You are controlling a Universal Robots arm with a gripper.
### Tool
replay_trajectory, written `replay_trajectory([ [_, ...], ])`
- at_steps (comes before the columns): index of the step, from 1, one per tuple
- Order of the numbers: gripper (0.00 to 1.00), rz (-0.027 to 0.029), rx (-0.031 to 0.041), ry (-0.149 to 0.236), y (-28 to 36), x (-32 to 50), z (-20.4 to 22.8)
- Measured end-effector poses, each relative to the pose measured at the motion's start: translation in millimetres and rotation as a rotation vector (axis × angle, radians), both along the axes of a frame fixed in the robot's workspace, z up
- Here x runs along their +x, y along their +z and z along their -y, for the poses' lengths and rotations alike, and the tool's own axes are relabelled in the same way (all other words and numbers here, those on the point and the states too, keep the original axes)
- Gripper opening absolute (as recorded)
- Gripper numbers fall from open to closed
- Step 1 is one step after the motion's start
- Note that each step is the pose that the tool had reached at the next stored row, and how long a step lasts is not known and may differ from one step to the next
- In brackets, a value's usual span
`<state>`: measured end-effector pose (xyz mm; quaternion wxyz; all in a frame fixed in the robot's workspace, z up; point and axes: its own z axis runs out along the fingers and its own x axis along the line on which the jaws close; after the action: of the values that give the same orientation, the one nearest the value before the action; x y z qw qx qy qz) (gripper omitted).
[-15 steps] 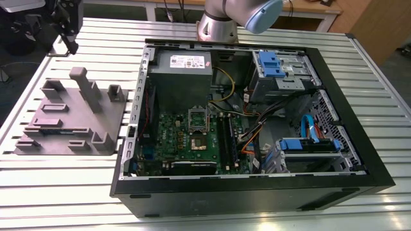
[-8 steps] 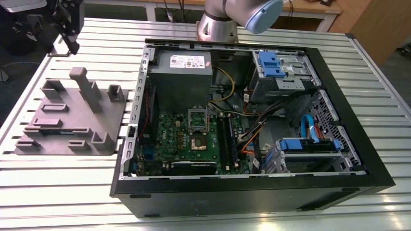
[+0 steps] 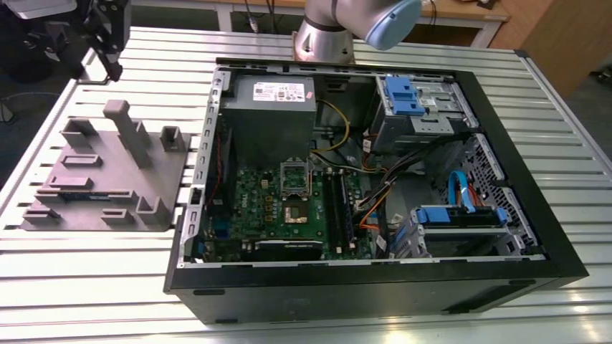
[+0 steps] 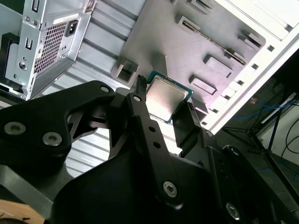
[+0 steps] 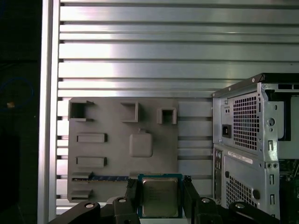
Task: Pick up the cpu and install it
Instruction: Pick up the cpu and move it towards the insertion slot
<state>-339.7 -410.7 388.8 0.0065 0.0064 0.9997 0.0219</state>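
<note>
The cpu, a small flat square chip with a shiny grey metal top and a thin teal rim, sits between my two black fingers in both wrist views. My gripper is shut on the cpu, with one finger on each opposite edge. The chip hangs in the air above the grey holder tray. In the exterior view my gripper is high at the far left, above the grey holder tray and apart from the open computer case. The motherboard's socket lies open-faced inside the case.
The case holds a grey power-supply box, blue drive brackets, cables and black memory sticks. The arm's base stands behind the case. A narrow stick lies in the holder. The slatted metal table surrounds everything.
</note>
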Motion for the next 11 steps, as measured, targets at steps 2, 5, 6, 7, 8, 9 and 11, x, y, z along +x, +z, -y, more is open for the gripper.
replay_trajectory([
  [2,0.47,0.0000,0.0000,0.000,0.0,1.2,0.0],
  [5,0.47,0.0000,0.0000,0.000,0.0,2.7,0.0],
  [6,0.47,0.0000,0.0000,0.000,0.0,3.2,0.0],
  [7,0.47,-0.0001,0.0000,0.000,0.0,3.7,0.0],
  [8,0.47,0.0000,0.0000,0.000,0.0,4.2,0.0],
  [9,0.47,0.0000,0.0000,0.000,0.0,4.7,0.0],
  [11,0.47,0.0000,0.0001,0.000,0.0,5.7,0.0],
])
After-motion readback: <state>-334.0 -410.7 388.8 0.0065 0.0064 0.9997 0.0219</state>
